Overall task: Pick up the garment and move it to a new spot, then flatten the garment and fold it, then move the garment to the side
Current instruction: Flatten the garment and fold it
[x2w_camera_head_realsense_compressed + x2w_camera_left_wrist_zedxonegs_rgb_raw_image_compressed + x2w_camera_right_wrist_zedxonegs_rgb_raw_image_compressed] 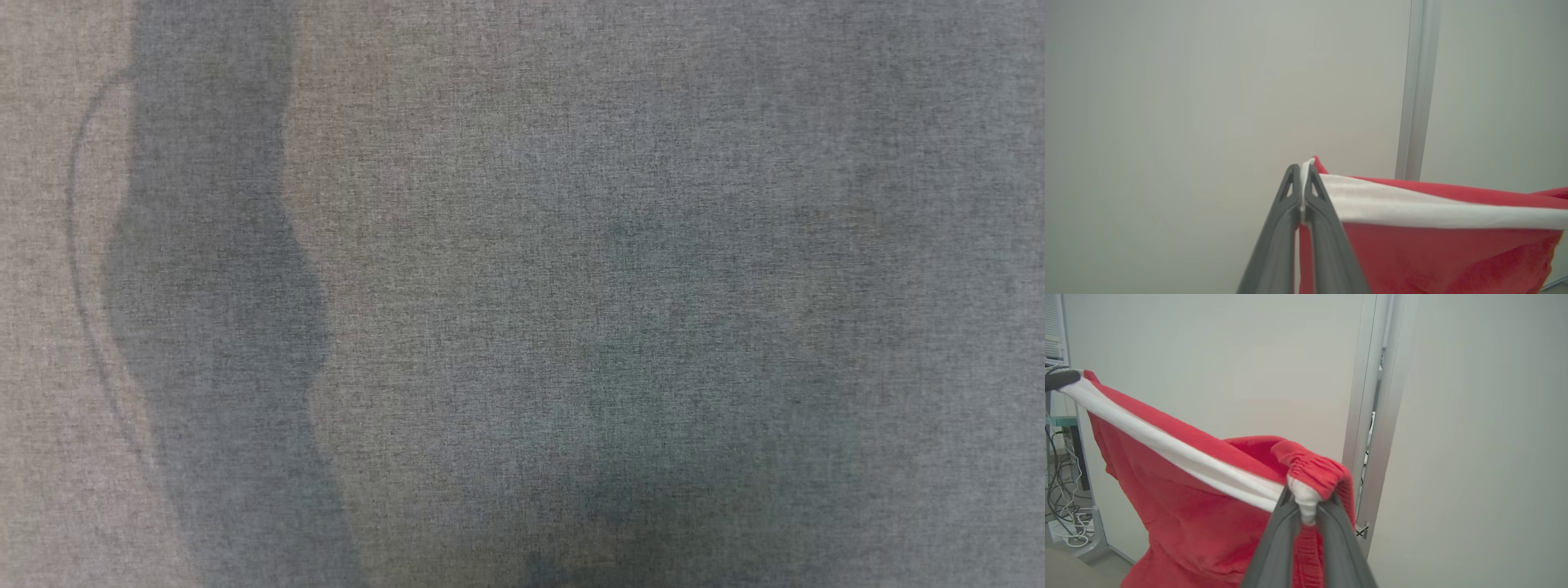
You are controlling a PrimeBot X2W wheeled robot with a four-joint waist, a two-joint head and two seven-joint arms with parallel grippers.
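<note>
Left claw (1302,172): fingers pressed together on one end of the white band (1412,206); a sliver of white shows between the tips.
Right claw (1306,504): clamped on a bunched wad at the band's other end, with the gathered red elastic edge (1314,467) folded over the top of it.
Garment (1180,506): red and fleecy, held up in the air between the two claws. The band runs along the top edge and sags slightly, and the body hangs loose below it.
Handling: likely light, soft and quite limp. The pile should grip well in the fingers, while the elastic edge will stretch if pulled. Expect it to swing, and to crumple from the lower hem up when lowered.
Where to hold: the band's two ends, as now. That seam looks like the firmest line and keeps the top edge straight for laying flat.
Behind: plain pale wall (1167,122) and a metal post (1419,81), apart from the cloth.
Floor: loose cables (1061,490) off to one side in the right wrist view.
Below: the grey woven table (653,245) with a dark shadow (220,327) across it.
In the way: probably just the garment's own hanging hem.
</note>
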